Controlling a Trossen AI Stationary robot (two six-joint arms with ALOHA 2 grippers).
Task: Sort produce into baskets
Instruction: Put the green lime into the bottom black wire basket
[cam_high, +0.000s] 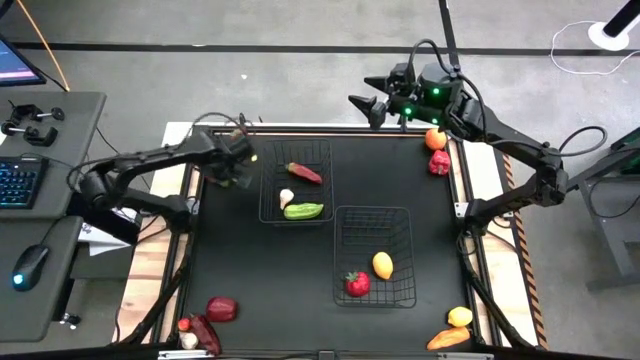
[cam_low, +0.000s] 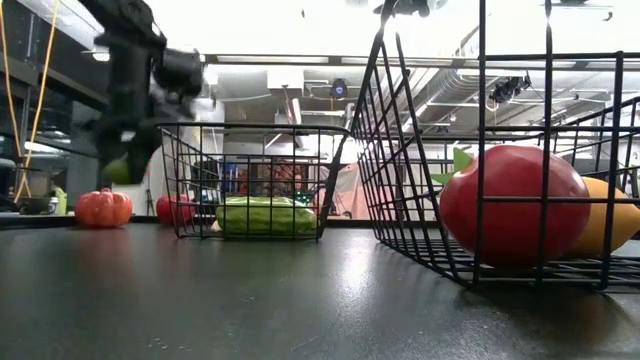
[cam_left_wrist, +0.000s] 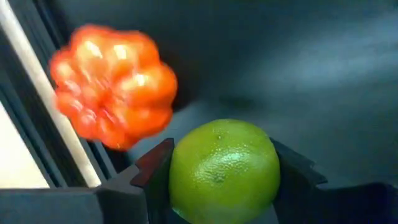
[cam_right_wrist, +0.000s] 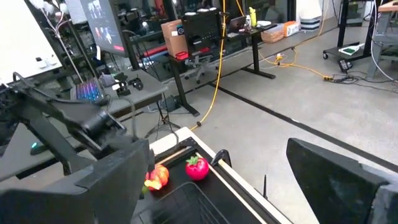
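My left gripper (cam_high: 240, 165) is over the table's far left part, shut on a green lime (cam_left_wrist: 222, 169); it also shows in the low view (cam_low: 117, 170). An orange pumpkin piece (cam_left_wrist: 112, 84) rests on the table just beside and below it (cam_low: 103, 207). The far basket (cam_high: 265, 200) holds a red pepper (cam_high: 303, 173), a white piece (cam_high: 287, 198) and a green cucumber (cam_high: 304, 210). The near basket (cam_high: 340, 250) holds a strawberry (cam_high: 357, 283) and a lemon (cam_high: 383, 265). My right gripper (cam_high: 362, 105) is open and empty beyond the table's far edge. My left gripper pinches the lime by its two opposite sides (cam_left_wrist: 180, 180) between its two fingers (cam_left_wrist: 152, 171). The fingers slant down from the table's left side. The lime is lifted clear of the table, above the pumpkin piece.
An orange piece (cam_high: 435, 138) and a red piece (cam_high: 440, 162) lie at the far right edge. Red pieces (cam_high: 221, 308) lie at the near left corner, a yellow piece (cam_high: 459, 317) and an orange one (cam_high: 447, 338) at the near right. A desk with a keyboard (cam_high: 15, 180) stands to the left.
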